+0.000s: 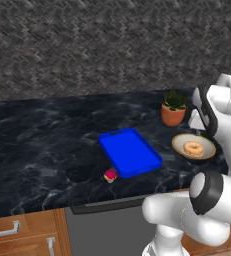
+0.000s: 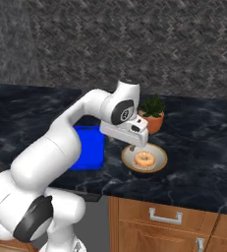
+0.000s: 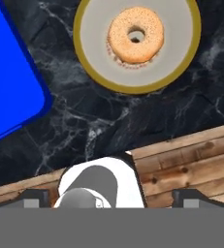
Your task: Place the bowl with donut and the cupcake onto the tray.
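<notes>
Nearest the base cameras, the cupcake point(image 1: 110, 175) sits on the dark marble counter point(image 1: 37, 145) close to the front corner of the blue tray point(image 1: 130, 151). Right of the tray, apart from it, the bowl point(image 1: 194, 147) holds the donut point(image 1: 193, 148), beside a potted plant point(image 1: 173, 108). Jaws hang above the bowl, spread wide and holding nothing.

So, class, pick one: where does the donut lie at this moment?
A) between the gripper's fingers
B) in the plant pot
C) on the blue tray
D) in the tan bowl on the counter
D: the donut lies inside the bowl, which stands on the dark counter beside the tray, not on it.
</notes>
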